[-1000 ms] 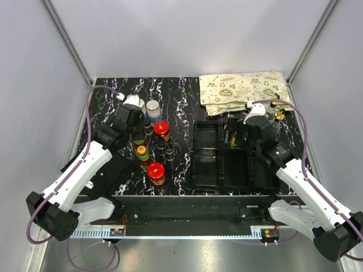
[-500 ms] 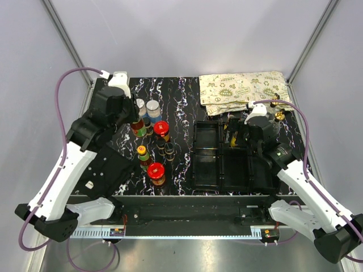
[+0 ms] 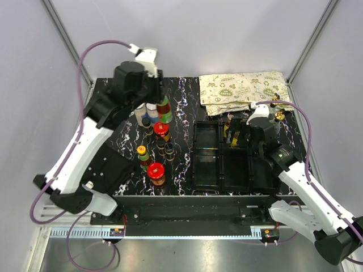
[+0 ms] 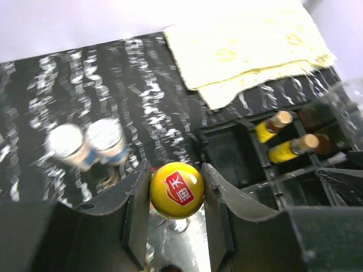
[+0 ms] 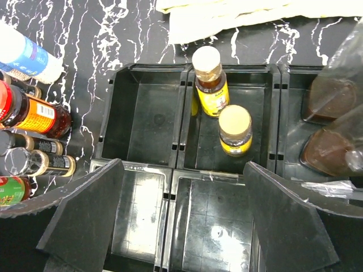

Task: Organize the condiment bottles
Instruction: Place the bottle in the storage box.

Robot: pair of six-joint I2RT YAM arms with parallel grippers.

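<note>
Bottle [image 4: 176, 190] with a yellow cap is clamped in our left pincer [image 4: 176, 180], held above the back left of the desk [image 3: 181, 90]. The tray [image 3: 205, 153] lies to its right. Our right pincer [image 5: 182, 169] gapes empty over that tray.

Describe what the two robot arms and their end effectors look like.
The left arm and right arm have white shell links with black joints and bases. A thin purple cable runs along each to the wrist. The left end effector and right end effector have broad, matte black fingers with curved inner faces.
</note>
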